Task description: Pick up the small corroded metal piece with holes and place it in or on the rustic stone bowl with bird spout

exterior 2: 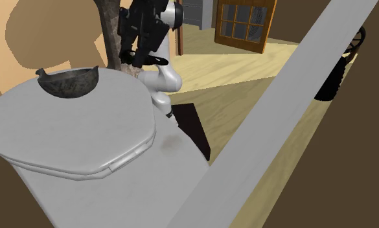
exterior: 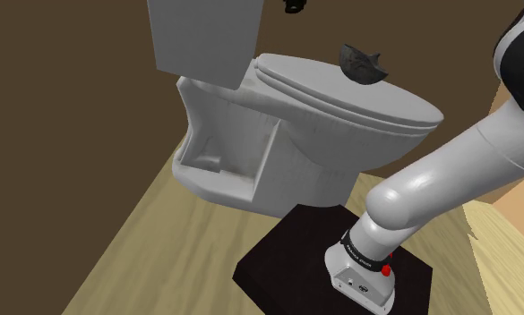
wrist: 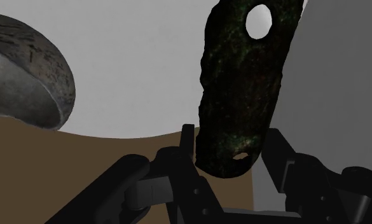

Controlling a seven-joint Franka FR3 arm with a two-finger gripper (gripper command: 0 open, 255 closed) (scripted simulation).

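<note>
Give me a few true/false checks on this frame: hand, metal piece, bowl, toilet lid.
1. The hand is shut on the dark metal piece. True.
2. The metal piece lies inside the bowl. False: it is clasped between the fingers, apart from the bowl.
3. The bowl sits on the toilet lid. True.
4. The toilet lid is raised. False: it is down, with the bowl resting on top of it.
5. The metal piece has a round hole through it. True: the wrist view shows one near its far end.
</note>
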